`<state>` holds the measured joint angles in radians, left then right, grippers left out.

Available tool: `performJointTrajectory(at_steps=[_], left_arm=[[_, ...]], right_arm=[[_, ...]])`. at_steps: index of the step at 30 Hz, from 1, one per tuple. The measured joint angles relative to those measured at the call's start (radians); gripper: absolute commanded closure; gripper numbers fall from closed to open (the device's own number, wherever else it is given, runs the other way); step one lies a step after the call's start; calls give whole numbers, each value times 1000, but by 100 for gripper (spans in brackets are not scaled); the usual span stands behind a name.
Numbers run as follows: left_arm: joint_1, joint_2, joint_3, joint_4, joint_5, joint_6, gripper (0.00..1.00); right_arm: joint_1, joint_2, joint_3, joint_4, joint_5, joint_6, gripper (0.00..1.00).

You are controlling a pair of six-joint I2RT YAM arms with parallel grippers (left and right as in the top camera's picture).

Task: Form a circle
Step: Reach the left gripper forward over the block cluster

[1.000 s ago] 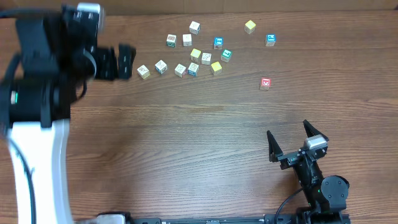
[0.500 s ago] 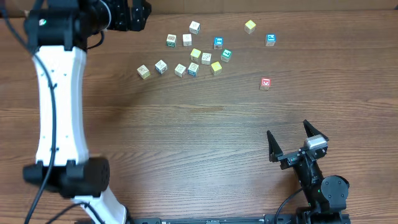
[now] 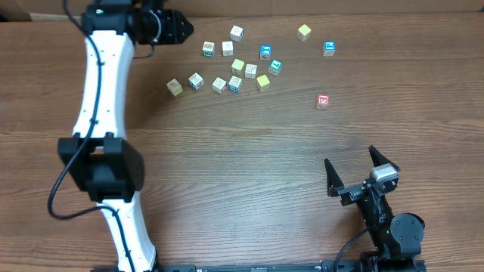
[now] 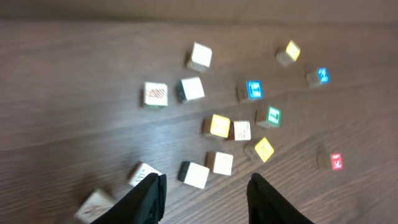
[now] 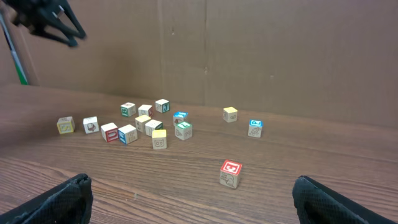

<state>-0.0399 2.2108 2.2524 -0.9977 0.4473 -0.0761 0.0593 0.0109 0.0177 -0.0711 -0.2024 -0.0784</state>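
Left hand (image 3: 186,29) swung to far side; cubes (image 3: 238,66) unmoved; right hand (image 3: 349,156) wide

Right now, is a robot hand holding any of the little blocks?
No. The left gripper hangs near the blocks with nothing between its jaws, and the right gripper sits open and empty, far from them.

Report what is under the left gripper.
In the overhead view the left gripper hangs over the wooden table; no cube shows beneath it, and the nearest cube lies apart from it. The patch straight beneath is hidden by the gripper itself.
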Motion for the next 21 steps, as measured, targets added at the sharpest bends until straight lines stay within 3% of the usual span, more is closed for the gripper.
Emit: performJointTrajectory(at_steps=[2, 5, 8, 10, 21], left_arm=[[-28, 31, 0, 3, -5, 0, 57], [-96, 85, 0, 30, -65, 2, 38], [-158, 121, 0, 56, -148, -3, 34], [-198, 142, 0, 80, -212, -1, 26], [-286, 219, 0, 169, -402, -3, 24]], right_arm=[[0, 0, 0, 0, 0, 0, 0], [0, 0, 0, 0, 0, 0, 0], [0, 0, 0, 0, 0, 0, 0], [0, 0, 0, 0, 0, 0, 0], [0, 0, 0, 0, 0, 0, 0]])
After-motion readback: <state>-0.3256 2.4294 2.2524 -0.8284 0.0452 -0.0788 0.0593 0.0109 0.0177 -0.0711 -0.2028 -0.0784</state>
